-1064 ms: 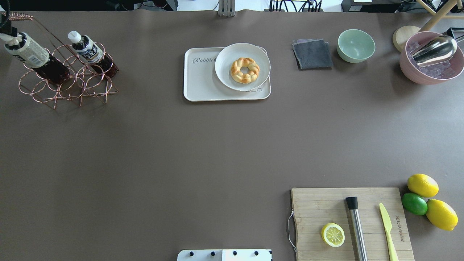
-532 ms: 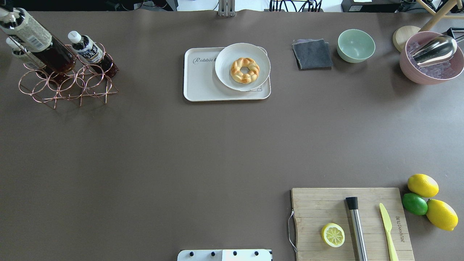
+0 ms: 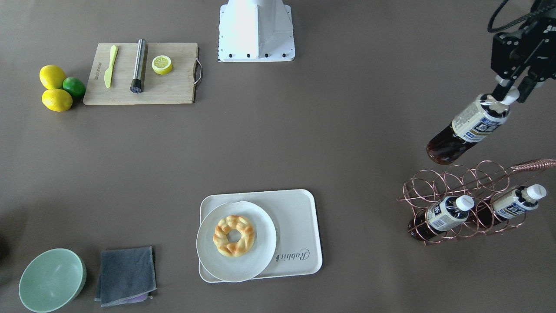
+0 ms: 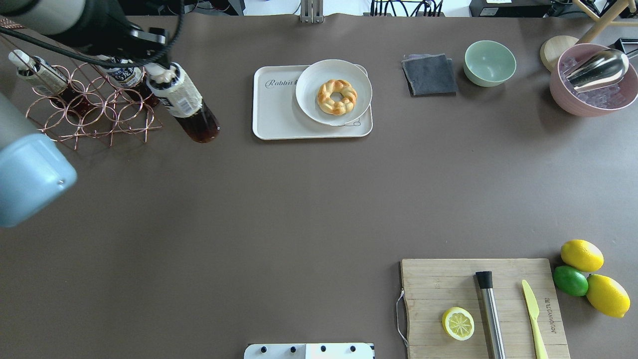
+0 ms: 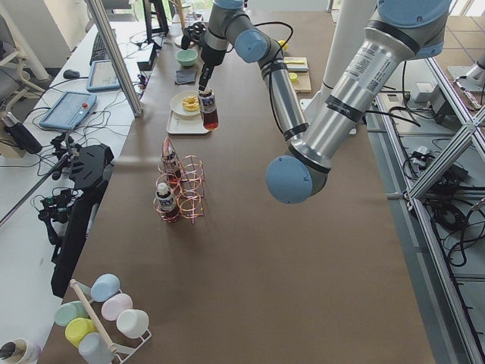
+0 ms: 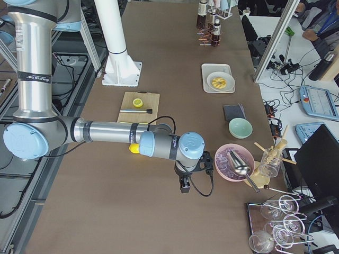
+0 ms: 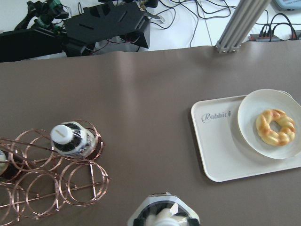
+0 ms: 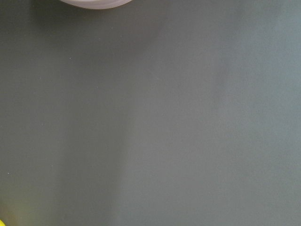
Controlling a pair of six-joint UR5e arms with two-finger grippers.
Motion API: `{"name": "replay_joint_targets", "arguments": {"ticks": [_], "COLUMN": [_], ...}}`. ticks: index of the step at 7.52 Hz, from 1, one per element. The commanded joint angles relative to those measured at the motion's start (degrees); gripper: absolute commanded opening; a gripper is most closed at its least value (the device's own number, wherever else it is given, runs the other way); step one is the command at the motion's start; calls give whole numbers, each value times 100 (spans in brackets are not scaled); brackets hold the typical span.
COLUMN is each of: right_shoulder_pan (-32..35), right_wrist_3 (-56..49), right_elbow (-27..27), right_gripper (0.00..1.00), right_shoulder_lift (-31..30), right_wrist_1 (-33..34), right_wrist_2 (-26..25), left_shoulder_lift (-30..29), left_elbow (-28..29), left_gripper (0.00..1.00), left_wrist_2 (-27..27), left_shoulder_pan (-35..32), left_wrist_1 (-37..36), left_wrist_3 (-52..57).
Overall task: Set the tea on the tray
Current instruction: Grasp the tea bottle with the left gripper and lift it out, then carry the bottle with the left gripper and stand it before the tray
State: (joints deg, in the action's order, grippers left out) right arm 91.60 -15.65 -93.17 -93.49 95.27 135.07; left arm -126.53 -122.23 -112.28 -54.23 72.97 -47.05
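The silver left arm [image 5: 356, 76] reaches forward, its black two-finger left gripper [image 3: 509, 93] clamped on the cap of a small clear tea bottle [image 3: 473, 126]. The silver right arm [image 6: 106, 131] stretches low; whether its black right gripper [image 6: 184, 184] is parted or closed is unclear.

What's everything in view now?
held tea: 1, brown, in left gripper
racked tea: 2, brown, in rack
rack: 1, copper, far left
tray: 1, cream, far centre
plate: 1, white, on tray
bread ring: 1, golden, on plate
cloth: 1, grey, by green bowl
green bowl: 1, far right
cutting board: 1, wood, near right, under lemon half, steel rod, knife
lemons: 2, yellow, by board
lime: 1, green, beside lemons
pink bowl: 1, far right, holding steel scoop
left gripper: black, shut on held tea
right gripper: black, near pink bowl; state unclear
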Motion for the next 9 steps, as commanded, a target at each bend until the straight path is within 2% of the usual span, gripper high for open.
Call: {"name": "replay_joint_targets", "arguments": {"ticks": [1, 4, 6, 9], "right_shoulder_pan": [-19, -72, -72, -72], "right_wrist_3": [0, 0, 0, 9], "right_elbow": [1, 36, 36, 27], "right_gripper": [100, 100, 100, 100], "right_shoulder_lift": [15, 50, 59, 68], "right_wrist_1": [1, 1, 1, 1], "right_wrist_2": [2, 11, 11, 11], "left_shoulder_lift": [-1256, -1427, -1331, -1305], "left_elbow": [846, 1236, 1569, 1580], "left_gripper": [0, 0, 0, 0], "left_wrist_2": [1231, 1858, 1859, 1868], "left_shoulder_pan": [1603, 2538, 2733, 2768], "left_wrist_1": [-195, -99, 470, 526], "left_wrist_3": [-961, -1280, -1429, -1439]}}
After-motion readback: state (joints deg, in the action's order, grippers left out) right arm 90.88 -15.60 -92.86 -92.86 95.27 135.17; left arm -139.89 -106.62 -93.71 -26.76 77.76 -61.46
